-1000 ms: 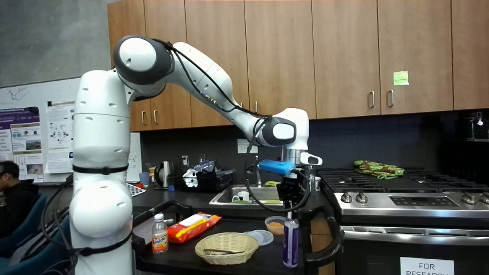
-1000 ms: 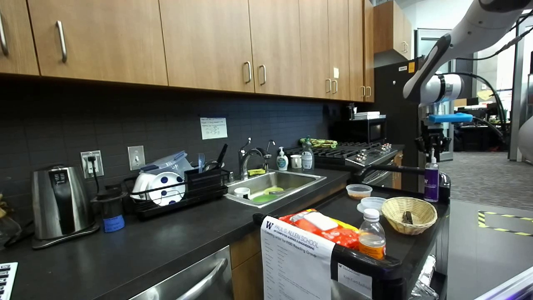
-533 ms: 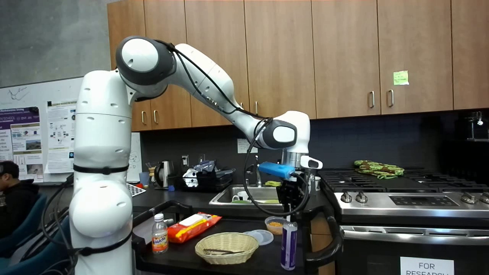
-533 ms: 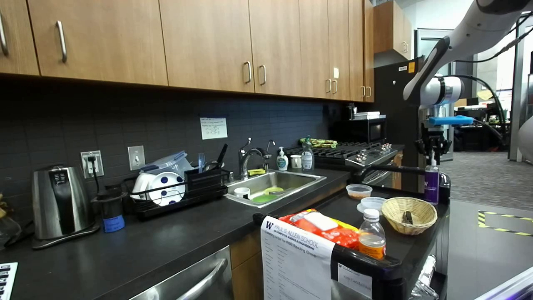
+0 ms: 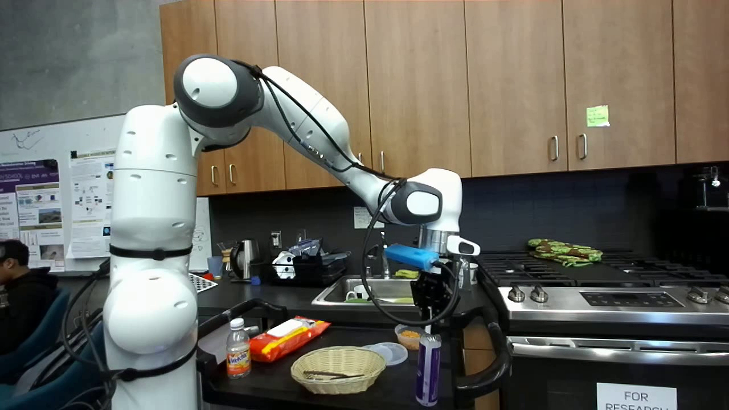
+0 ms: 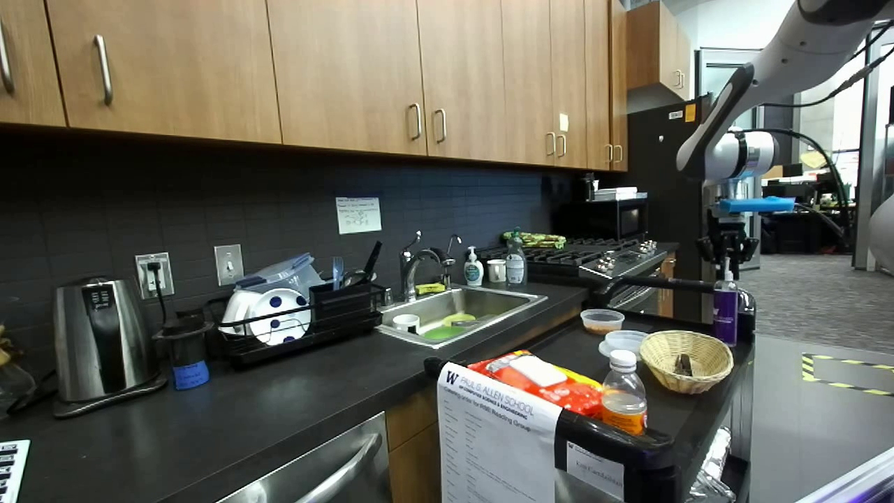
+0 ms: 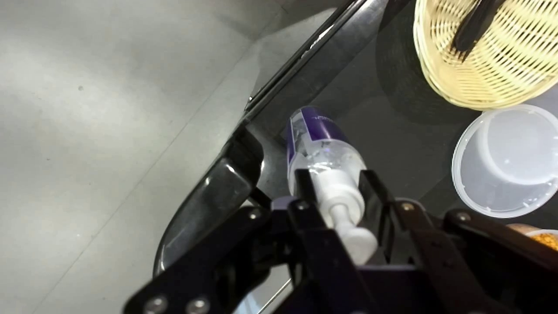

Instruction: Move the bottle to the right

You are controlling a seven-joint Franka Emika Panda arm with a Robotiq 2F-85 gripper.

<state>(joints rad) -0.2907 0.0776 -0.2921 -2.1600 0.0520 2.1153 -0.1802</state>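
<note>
- Claw clamped on the bottle; your fingers sit either side of the white pump, in at its neck.
- Bottle's slim & purple-labelled, pump up top, approx. upright.
- Loc.: corner of your cart, just beside the black handle; right of the basket in both exterior views. Can't tell if its base touches the cart top.
- Basket's got a dark item in it; bottle & basket near each other but apart.
- Clear lids lie just beside the basket; small tub w/ orange bits is next to them.
- Opp. end of cart: red pkg. & orange-label bottle w/ pale cap, both well apart from your claw.
- Blue block sits at the wrist of your arm, above the claw.
- Bkgd.: sink w/ a few items in it, plus stove, both off the cart.
</note>
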